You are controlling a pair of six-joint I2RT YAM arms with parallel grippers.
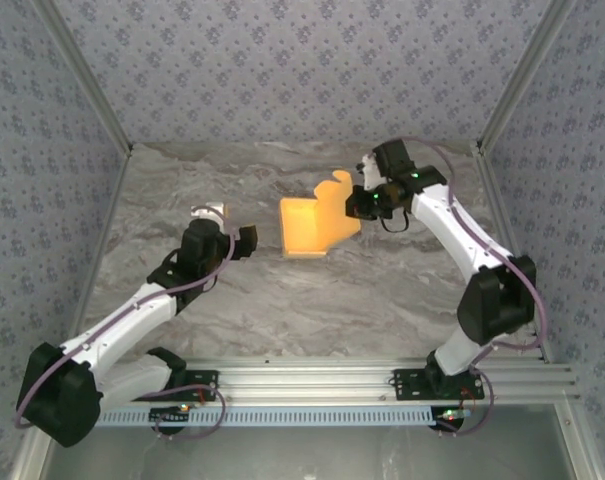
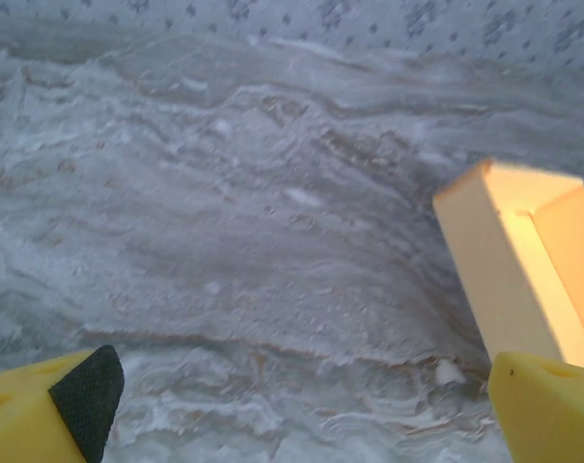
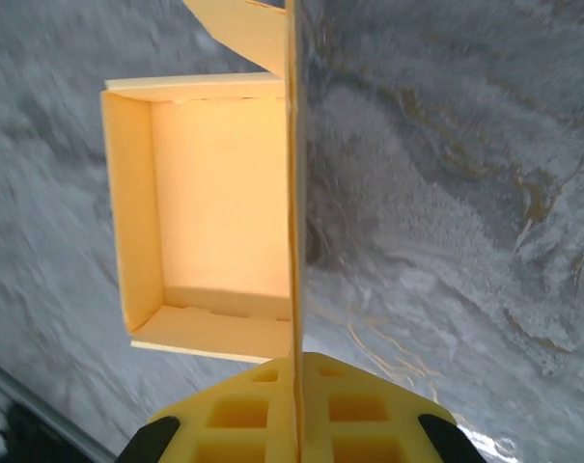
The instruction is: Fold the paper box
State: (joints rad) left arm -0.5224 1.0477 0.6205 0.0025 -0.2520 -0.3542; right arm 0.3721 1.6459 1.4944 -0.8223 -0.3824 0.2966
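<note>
the right gripper (image 3: 296, 391) is clamped on a thin upright panel of the paper box (image 3: 219, 222). in the right wrist view the two yellow fingers press together with that panel edge-on between them. from there the box spreads to the left as a shallow tray with its hollow facing the camera, with raised walls on its left, far and near sides. a loose flap juts out past its far end.

from above, the right gripper (image 1: 364, 200) holds the right side of the paper box (image 1: 312, 228), which sits in the far middle of the marble table (image 1: 282, 310). whether its base rests on the table cannot be told. a strip of bare table runs between the box and the far wall (image 1: 282, 60). a broad bare stretch lies nearer, between the two arms and down to the metal rail (image 1: 312, 380).

the left gripper (image 1: 244, 240) sits just left of the box with a narrow gap between them. its jaws are spread wide, as the left wrist view shows: the left gripper (image 2: 301, 424) has one yellow finger in each lower corner. the left one carries a black pad (image 2: 87, 395). the box's corner (image 2: 509, 260) stands at the right edge, near the right finger. only the top view shows the bare table running left to the side wall, and all three views show at least part of the box's inside.
</note>
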